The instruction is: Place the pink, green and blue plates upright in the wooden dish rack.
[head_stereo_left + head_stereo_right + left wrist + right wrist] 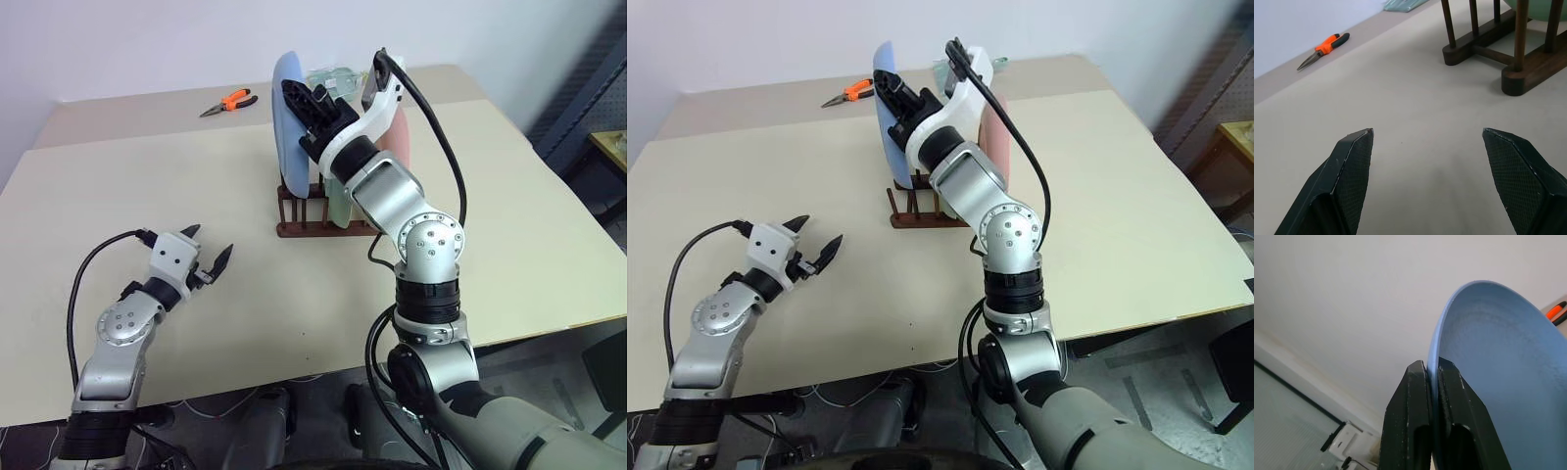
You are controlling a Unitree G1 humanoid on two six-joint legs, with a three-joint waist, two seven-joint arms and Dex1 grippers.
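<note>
I have the right gripper (1432,382) pinched shut on the rim of the blue plate (292,122), which stands upright at the near-left end of the wooden dish rack (304,220), around twelve o'clock from me on the desk (509,215). The green plate (338,201) and pink plate (397,137) stand upright just to the right of it, partly hidden by my arm. My left gripper (211,257) hovers over the desk at about ten o'clock, jaws spread wide, holding nothing. Orange pliers (230,101) lie at the far edge.

Bare table (196,186) lies left of the dish rack (304,227); pliers (229,101) lie far behind.
</note>
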